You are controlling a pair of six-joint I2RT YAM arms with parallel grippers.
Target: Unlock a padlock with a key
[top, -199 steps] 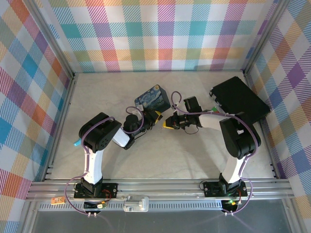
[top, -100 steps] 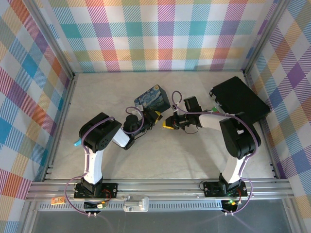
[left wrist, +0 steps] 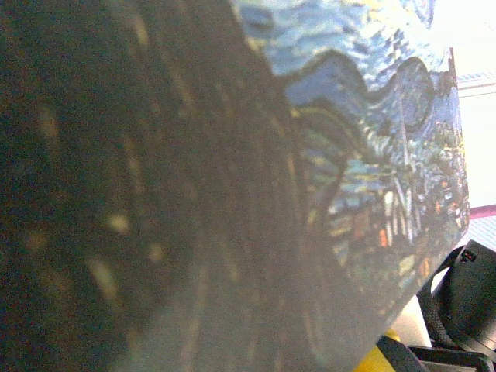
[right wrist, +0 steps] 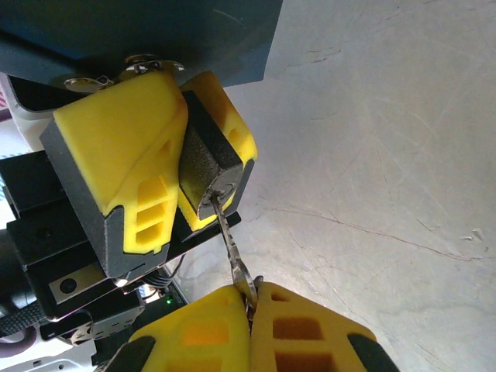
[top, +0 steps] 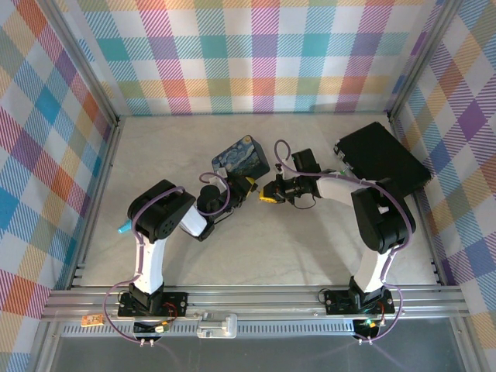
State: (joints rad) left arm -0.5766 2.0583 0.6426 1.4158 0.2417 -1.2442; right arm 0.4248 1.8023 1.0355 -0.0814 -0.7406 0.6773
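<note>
Okay, in the top view we see both arms bent inward, meeting mid-table just in front of the tin [top: 242,155]; the left gripper [top: 247,185] and right gripper [top: 266,195] are nearly tip to tip, the left one right against the tin's near corner; the padlock and key are too small to make out from up there.

In the right wrist view the left gripper [right wrist: 186,147] has its yellow fingers [right wrist: 116,155] clamped narrow on the padlock [right wrist: 208,167], whose dark squarish body is wedged between the pads with its keyhole end poking out toward the camera; the key [right wrist: 230,240] runs as a thin silvery shaft from that end down to the right gripper [right wrist: 249,301], whose two yellow fingertips [right wrist: 209,329] are pinched together on the key's head; the key's tip sits at the keyhole, though we cannot tell how deep it goes; the shackle we cannot pick out for sure, only some silvery bits up by the tin's dark edge [right wrist: 155,31]; padlock and key are both lifted off the pale table [right wrist: 372,155].

The left wrist view is pressed up close to the tin's blue-and-yellow swirly paint [left wrist: 356,155], half of it in dark blur.

The black case [top: 385,159] lies flat at the far right, well apart from the grippers; plaid walls [top: 256,54] surround the table.
</note>
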